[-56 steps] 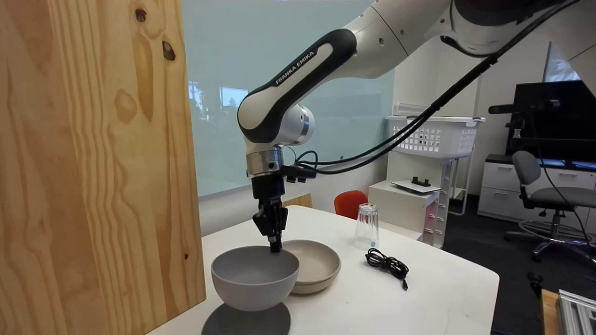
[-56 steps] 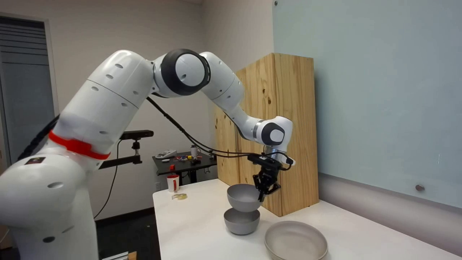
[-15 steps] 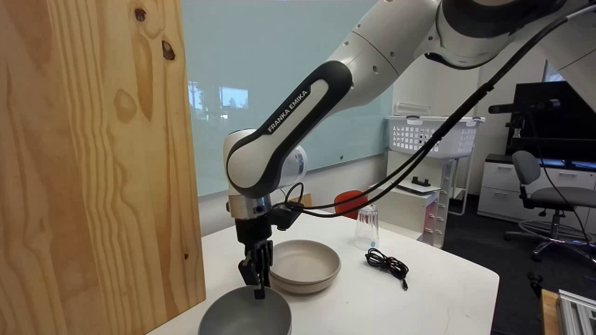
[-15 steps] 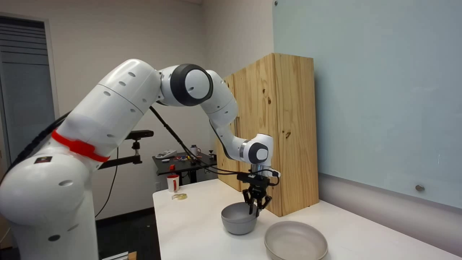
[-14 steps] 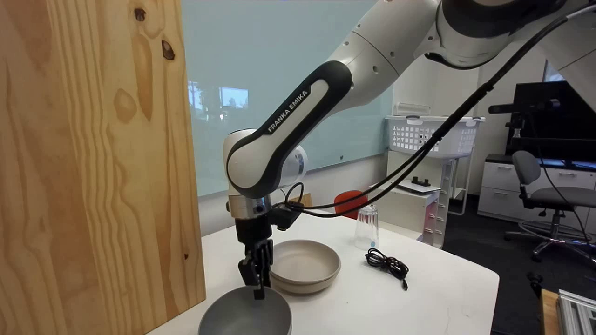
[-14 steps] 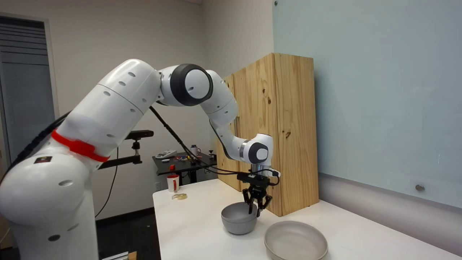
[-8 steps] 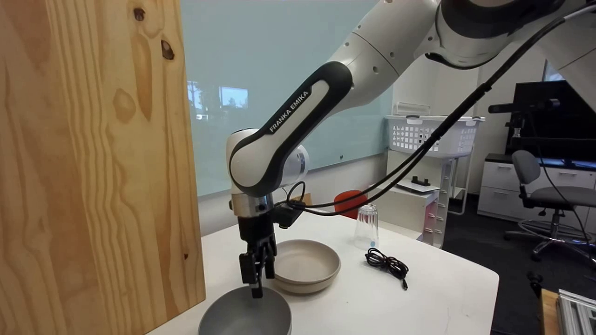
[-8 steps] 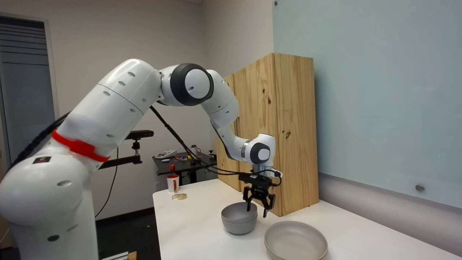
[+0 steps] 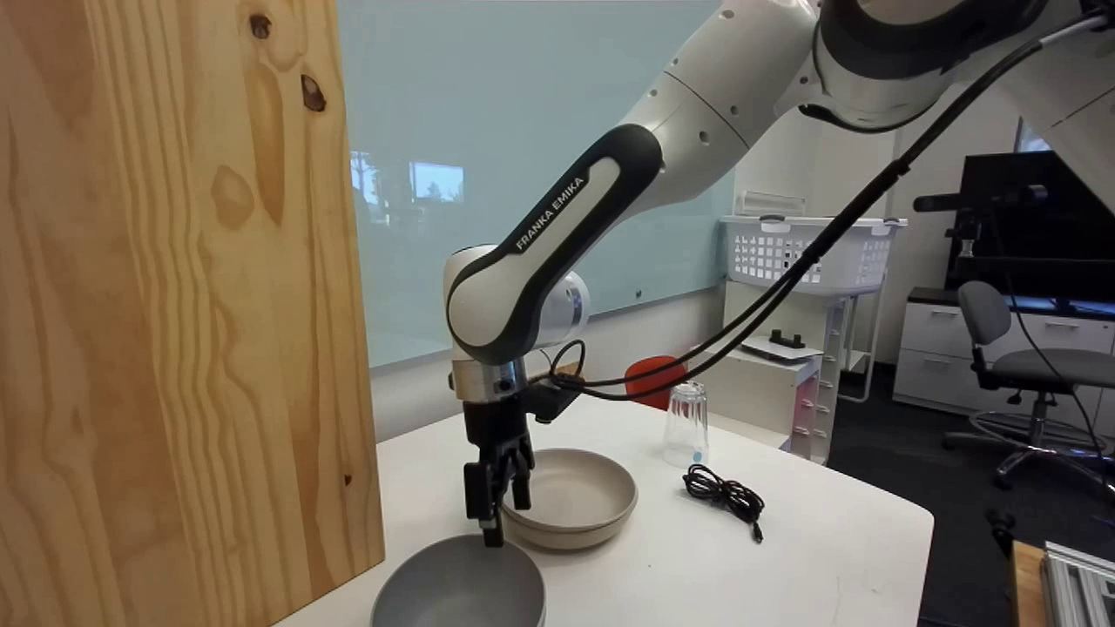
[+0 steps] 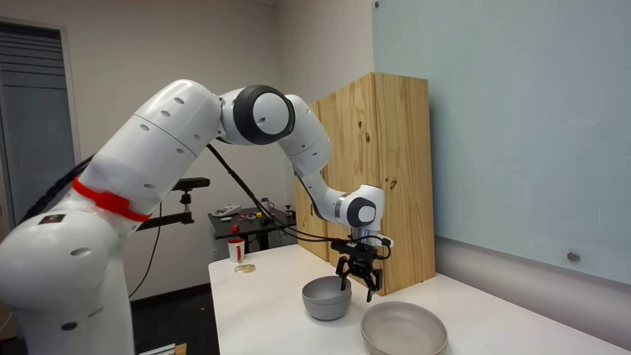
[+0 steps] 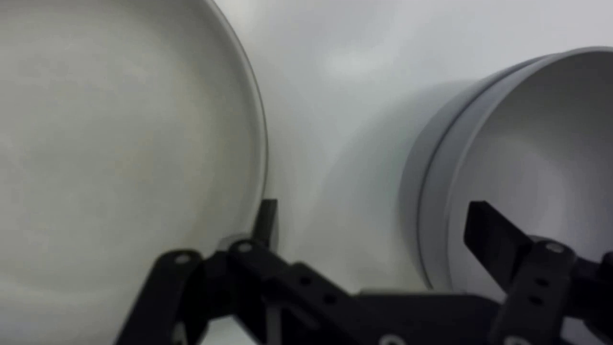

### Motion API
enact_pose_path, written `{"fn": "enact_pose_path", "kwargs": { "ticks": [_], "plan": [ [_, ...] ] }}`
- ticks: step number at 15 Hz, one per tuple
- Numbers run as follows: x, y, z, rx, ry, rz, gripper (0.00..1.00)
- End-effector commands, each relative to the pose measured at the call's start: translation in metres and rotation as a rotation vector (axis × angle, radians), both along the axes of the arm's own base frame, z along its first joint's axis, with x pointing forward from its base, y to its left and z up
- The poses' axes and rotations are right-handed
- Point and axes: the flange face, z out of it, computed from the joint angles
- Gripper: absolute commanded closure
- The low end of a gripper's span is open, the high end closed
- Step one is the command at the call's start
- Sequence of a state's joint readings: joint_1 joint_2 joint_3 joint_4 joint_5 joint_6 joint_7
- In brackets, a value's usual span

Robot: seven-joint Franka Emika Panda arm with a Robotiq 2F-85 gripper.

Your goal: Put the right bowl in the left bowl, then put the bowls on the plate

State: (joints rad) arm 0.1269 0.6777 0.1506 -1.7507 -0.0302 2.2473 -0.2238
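The gripper (image 10: pixel 356 293) stands widely spread near two nested grey bowls (image 10: pixel 326 306), and these are beside the tan plate (image 10: pixel 404 328).

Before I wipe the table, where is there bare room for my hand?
In an exterior view, the table is bare from its left edge to the nested bowls. Also free: between plate and black cable. Crowded: by bowls and plate, where the open gripper hangs.

Grey bowls (image 10: pixel 323 302), beige plate (image 10: pixel 404 328), black end effector (image 10: pixel 356 293)
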Motion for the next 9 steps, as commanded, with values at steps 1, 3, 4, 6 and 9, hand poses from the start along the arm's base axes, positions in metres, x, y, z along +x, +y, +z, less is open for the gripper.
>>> {"fn": "enact_pose_path", "kwargs": {
  "ticks": [1, 3, 4, 6, 9],
  "plan": [
    [-0.007, -0.003, -0.015, 0.012, 0.024, -0.007, 0.0],
    [-0.009, -0.002, -0.016, 0.013, 0.025, -0.001, 0.0],
    [-0.01, 0.0, -0.016, 0.024, 0.024, 0.009, 0.0],
    [-0.012, 0.006, -0.017, 0.052, 0.03, 0.016, 0.0],
    [-0.014, 0.015, -0.018, 0.063, 0.037, 0.016, 0.0]
  ]
}}
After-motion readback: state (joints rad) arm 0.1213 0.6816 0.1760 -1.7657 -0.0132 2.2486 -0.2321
